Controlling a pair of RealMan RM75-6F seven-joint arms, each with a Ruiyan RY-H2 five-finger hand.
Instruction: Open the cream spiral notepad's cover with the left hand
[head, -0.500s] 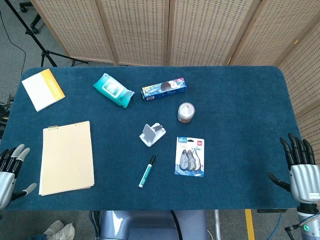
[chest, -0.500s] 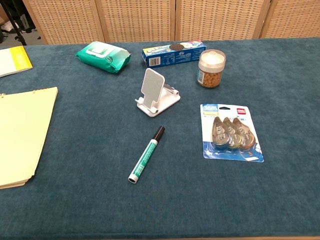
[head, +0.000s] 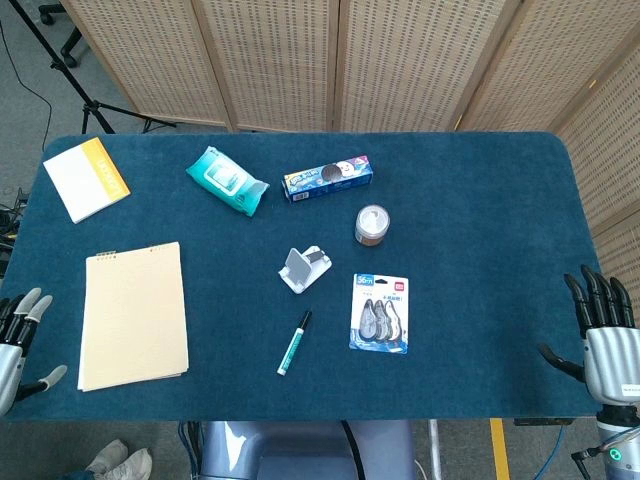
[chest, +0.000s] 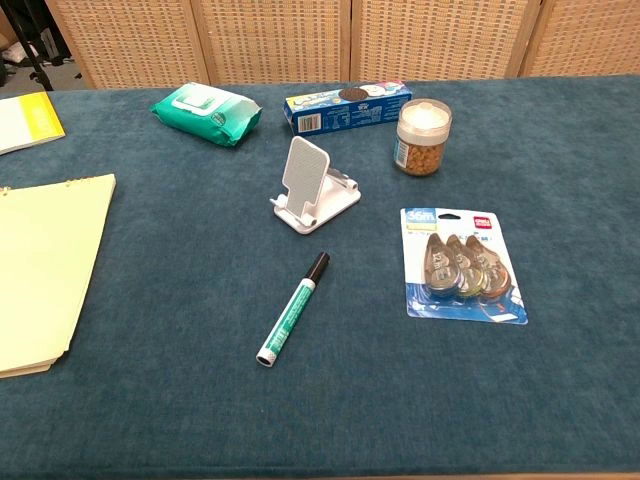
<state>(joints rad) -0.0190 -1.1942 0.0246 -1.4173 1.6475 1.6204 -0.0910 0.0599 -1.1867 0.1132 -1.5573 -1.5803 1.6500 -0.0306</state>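
The cream spiral notepad (head: 133, 315) lies flat and closed on the left part of the blue table, its binding at the far edge; the chest view shows its right part as the notepad (chest: 40, 270) at the left border. My left hand (head: 15, 345) hovers off the table's front left corner, to the left of the notepad and apart from it, fingers spread and holding nothing. My right hand (head: 603, 335) is at the front right edge, fingers spread upward and empty. Neither hand shows in the chest view.
On the blue table (head: 470, 230) lie a white and orange booklet (head: 87, 178), a teal wipes pack (head: 227, 180), a blue biscuit box (head: 328, 177), a small jar (head: 372, 224), a white phone stand (head: 303, 268), a green marker (head: 294, 342) and a correction tape pack (head: 381, 313).
Both hands are almost where they were in the head view. Nothing on the table has moved.
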